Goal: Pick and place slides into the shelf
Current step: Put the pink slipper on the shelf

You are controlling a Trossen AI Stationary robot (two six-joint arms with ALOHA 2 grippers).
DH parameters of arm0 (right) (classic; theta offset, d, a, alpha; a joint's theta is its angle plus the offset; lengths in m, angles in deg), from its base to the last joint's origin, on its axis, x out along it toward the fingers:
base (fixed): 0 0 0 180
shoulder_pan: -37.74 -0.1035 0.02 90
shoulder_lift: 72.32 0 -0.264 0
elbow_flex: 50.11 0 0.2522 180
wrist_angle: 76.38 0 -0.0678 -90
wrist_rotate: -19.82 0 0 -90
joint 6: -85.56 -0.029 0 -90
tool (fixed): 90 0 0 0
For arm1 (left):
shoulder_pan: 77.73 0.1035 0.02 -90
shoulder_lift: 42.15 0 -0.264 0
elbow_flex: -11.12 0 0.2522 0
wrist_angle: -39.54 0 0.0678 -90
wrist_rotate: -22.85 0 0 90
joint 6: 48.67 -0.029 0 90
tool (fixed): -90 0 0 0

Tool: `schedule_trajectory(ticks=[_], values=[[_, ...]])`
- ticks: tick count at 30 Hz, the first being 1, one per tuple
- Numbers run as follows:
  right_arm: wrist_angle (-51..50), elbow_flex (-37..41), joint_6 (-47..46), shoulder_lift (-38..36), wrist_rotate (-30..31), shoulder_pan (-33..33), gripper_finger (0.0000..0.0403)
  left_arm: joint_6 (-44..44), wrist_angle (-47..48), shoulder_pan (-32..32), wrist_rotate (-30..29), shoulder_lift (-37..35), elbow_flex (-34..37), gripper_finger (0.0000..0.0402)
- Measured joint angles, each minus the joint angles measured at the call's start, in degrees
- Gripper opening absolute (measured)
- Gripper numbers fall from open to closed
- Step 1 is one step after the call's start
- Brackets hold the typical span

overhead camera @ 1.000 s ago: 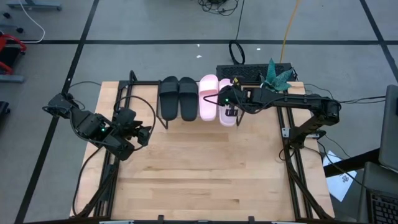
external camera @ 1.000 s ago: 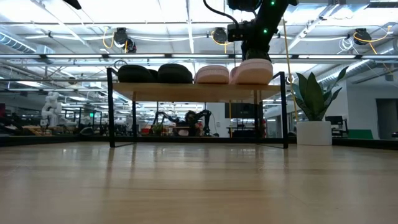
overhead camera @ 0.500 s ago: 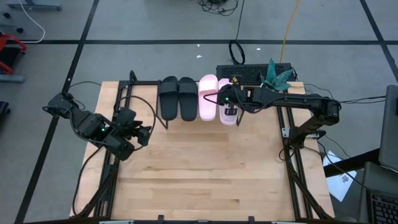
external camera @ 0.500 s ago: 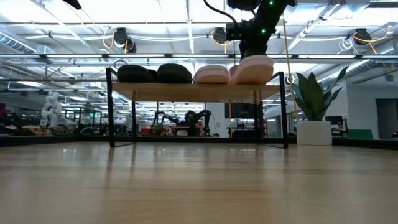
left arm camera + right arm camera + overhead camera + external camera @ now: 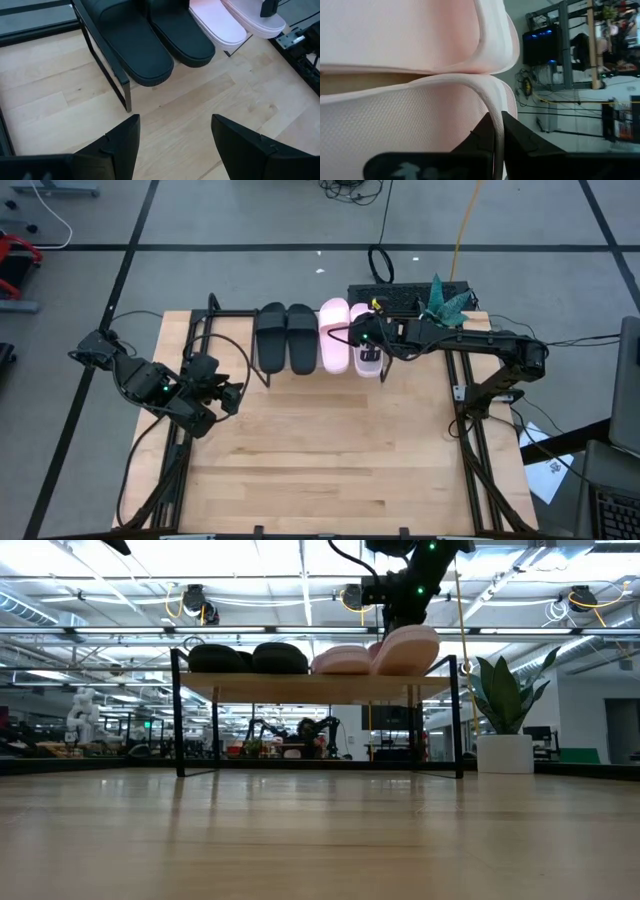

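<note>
On the shelf [image 5: 300, 684] at the table's far side lie two black slides [image 5: 287, 337] and one pink slide [image 5: 335, 335], side by side with their soles on the plank. My right gripper [image 5: 368, 346] is shut on a second pink slide [image 5: 405, 650] at the shelf's right end. That slide is tilted, its right side higher. In the right wrist view both pink slides [image 5: 395, 120] fill the left part of the picture. My left gripper [image 5: 175, 135] waits open above the table's left part, short of the shelf. My right gripper pinches a thin raised edge of the pink slide [image 5: 495, 125] between its two fingers [image 5: 520, 140]; it looks like the strap's edge. The fingers slant down from the table's right side. The slide is tilted, its lower left side [image 5: 380, 666] at the shelf top beside the other pink slide.
A potted plant [image 5: 503, 710] stands right of the shelf, and a dark keyboard [image 5: 400, 296] lies behind it. Black frame bars run along the table's left side [image 5: 190, 350]. Bare wooden tabletop [image 5: 330, 450] stretches from the shelf to the near edge.
My right gripper has stayed shut on the pink slide, which has tipped: its right side has risen while its left side stays low by the other pink slide. It has also edged slightly toward the far edge.
</note>
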Motion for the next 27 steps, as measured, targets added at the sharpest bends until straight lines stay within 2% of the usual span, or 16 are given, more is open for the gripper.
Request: schedule_trajectory(ticks=[27], values=[[-1.39, -0.02, 0.22, 0.00, 3.45, -1.07, 0.0006, -0.35, 0.00, 0.01, 0.02, -0.01, 0.00, 0.0239]])
